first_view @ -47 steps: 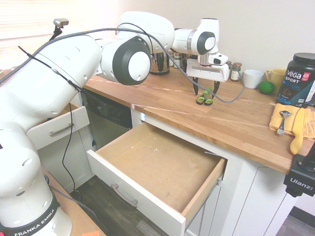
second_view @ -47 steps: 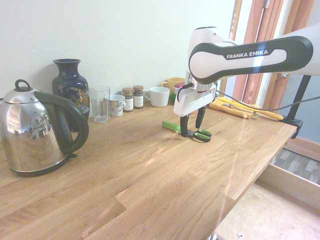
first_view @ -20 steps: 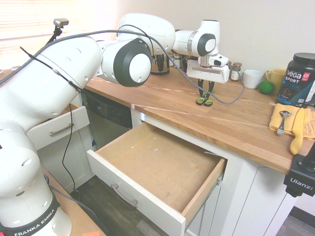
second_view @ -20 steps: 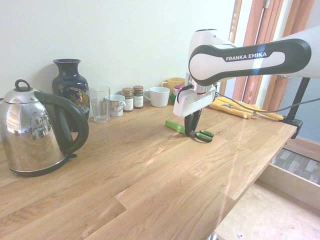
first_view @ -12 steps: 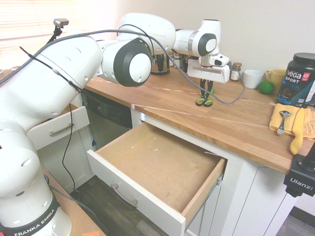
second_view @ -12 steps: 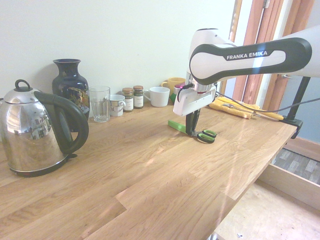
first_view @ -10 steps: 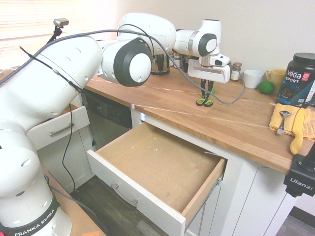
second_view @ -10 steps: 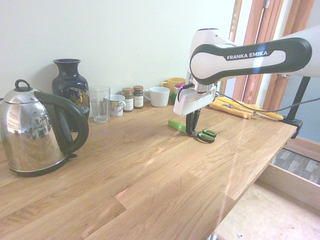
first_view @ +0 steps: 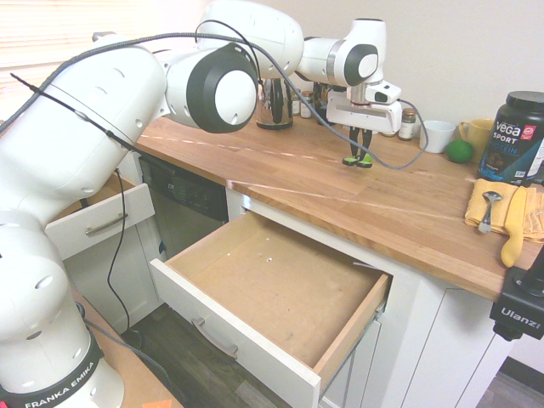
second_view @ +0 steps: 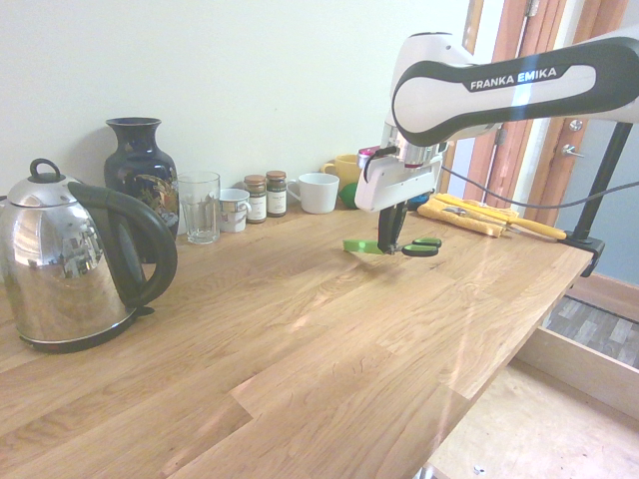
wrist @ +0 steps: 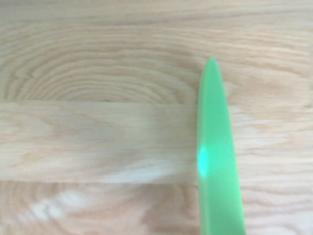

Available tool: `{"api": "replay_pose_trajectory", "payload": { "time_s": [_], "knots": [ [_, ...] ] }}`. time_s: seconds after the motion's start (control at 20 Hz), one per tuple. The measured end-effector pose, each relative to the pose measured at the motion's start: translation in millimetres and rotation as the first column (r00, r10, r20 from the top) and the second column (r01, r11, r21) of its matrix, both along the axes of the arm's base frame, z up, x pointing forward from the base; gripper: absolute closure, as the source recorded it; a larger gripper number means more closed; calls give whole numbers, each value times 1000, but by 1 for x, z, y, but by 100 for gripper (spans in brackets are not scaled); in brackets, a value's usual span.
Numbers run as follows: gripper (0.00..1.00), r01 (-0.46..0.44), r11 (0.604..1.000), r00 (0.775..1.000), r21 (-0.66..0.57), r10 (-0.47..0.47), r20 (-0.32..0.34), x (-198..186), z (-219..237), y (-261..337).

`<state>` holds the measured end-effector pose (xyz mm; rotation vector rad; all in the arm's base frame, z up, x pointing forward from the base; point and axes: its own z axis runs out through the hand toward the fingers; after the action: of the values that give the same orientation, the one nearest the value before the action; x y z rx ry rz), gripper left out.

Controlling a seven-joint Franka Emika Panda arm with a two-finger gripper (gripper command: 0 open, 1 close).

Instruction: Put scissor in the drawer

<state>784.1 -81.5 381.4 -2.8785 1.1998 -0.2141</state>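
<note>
In the first exterior view the gripper (first_view: 360, 141) points straight down over the wooden counter (first_view: 399, 212), its fingers pinched tight on the scissor (first_view: 358, 159). The green-and-black handles hang just below the fingertips, and seem to sit clear of the wood, though the gap is hard to judge from here. The drawer (first_view: 272, 293) stands pulled out under the counter's front edge, its wood bottom bare, well apart from the scissor. A smaller drawer (first_view: 98, 223) is also out, further along the cabinets.

In the second exterior view the gripper (second_view: 390, 242) holds the scissor (second_view: 419, 246) level, handles on one side of the fingers and a green blade part on the other, lifted off the counter (second_view: 300, 339). A kettle (second_view: 70, 259), vase (second_view: 142, 170) and glass (second_view: 199, 207) stand well away, leaving broad bare wood around the gripper.

In the wrist view a blurred green blade (wrist: 217, 161) of the scissor rises over the wood grain.
</note>
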Motion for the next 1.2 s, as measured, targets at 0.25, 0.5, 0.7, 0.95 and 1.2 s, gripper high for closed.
{"api": "replay_pose_trajectory", "payload": {
  "time_s": [0.25,0.5,0.7,0.95,1.2],
  "knots": [
    [100,8,1000,1000,5,-9,16,-18,16,-3],
    [100,19,1000,999,14,-20,29,-41,30,-6],
    [100,19,1000,999,18,-19,37,-60,43,-3],
    [100,15,1000,999,20,-16,48,-96,54,3],
    [100,5,1000,999,6,-6,46,-144,58,8]
  ]
}}
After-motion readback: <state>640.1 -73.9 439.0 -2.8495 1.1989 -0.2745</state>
